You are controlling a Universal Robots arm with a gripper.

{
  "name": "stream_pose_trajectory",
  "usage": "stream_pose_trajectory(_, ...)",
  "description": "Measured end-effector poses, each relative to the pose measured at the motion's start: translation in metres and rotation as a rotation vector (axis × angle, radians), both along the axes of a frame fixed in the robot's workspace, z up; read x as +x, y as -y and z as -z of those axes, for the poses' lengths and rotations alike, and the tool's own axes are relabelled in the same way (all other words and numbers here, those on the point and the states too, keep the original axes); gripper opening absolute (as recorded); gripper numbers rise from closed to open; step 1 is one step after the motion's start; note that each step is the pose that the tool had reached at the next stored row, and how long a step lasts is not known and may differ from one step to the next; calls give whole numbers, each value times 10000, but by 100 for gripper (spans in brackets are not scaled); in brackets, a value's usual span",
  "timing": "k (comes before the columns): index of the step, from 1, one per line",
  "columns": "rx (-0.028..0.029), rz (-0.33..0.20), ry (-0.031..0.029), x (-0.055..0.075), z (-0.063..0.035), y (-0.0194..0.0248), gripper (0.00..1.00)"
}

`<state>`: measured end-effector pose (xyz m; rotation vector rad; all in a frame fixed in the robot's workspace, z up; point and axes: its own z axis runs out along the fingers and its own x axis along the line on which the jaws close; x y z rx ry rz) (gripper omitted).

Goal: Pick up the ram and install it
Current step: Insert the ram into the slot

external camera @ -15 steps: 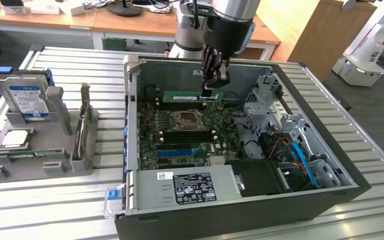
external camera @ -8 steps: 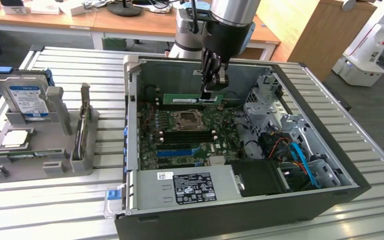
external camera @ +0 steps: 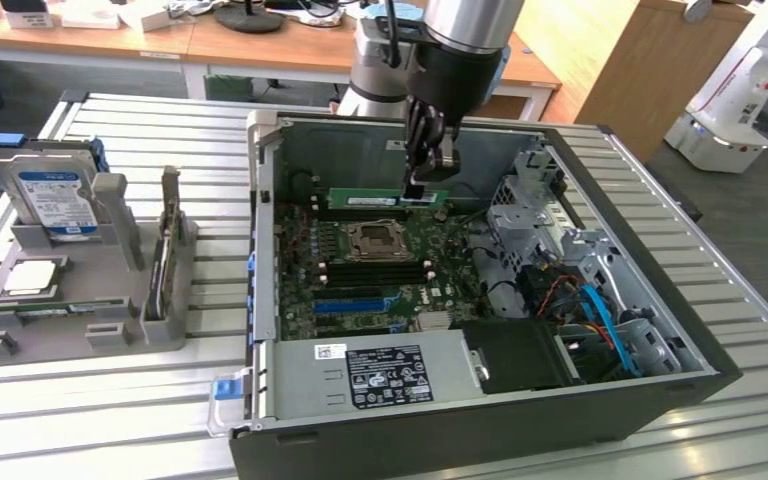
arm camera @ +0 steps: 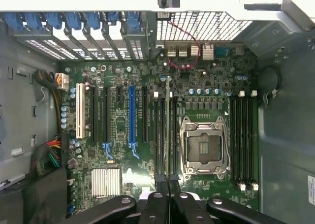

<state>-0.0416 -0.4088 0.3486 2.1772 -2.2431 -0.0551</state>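
Black two-fingered claw (external camera: 424, 188) (arm camera: 169, 180) is down inside the open dark grey computer case (external camera: 491, 425), clenched on the long thin green ram stick (external camera: 371, 197) (arm camera: 169, 125). The ram stands on edge, lined up over the black memory slots just beside the square silver processor socket (external camera: 375, 238) (arm camera: 203, 147) on the green motherboard (arm camera: 118, 111); cannot tell whether it is seated. Its white label carries print too small to read. The grey power supply box (external camera: 371, 372) has a black-and-white sticker, also illegible. One long blue expansion slot (arm camera: 131, 115) and one white slot (arm camera: 79, 111) show on the board. At the exterior view's left, a grey plastic parts holder (external camera: 157, 330) carries an upright silver hard drive with a blue label (external camera: 53, 195), writing unreadable, and a flat square silver chip (external camera: 31, 280). Case and holder sit on a white slatted metal table (external camera: 91, 420). Wooden desks (external camera: 251, 45) stand behind; a white machine (external camera: 738, 95) stands at the exterior view's right.
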Motion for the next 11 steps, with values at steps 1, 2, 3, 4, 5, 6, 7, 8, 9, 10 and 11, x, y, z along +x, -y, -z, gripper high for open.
stream_pose_trajectory(1,1,0,0,15,0,0,12)
stream_pose_trajectory(2,0,1,1,28,0,0,12)
stream_pose_trajectory(3,1,0,0,42,0,0,12)
stream_pose_trajectory(4,0,0,1,49,0,0,12)
stream_pose_trajectory(5,0,0,0,49,0,0,12)
stream_pose_trajectory(6,0,1,0,49,0,0,12)
stream_pose_trajectory(7,0,1,0,50,0,0,12)
stream_pose_trajectory(8,0,0,0,50,1,0,12)
stream_pose_trajectory(9,2,0,0,50,1,0,12)
stream_pose_trajectory(10,3,0,1,50,5,-1,12)
stream_pose_trajectory(11,2,0,1,50,10,-1,12)
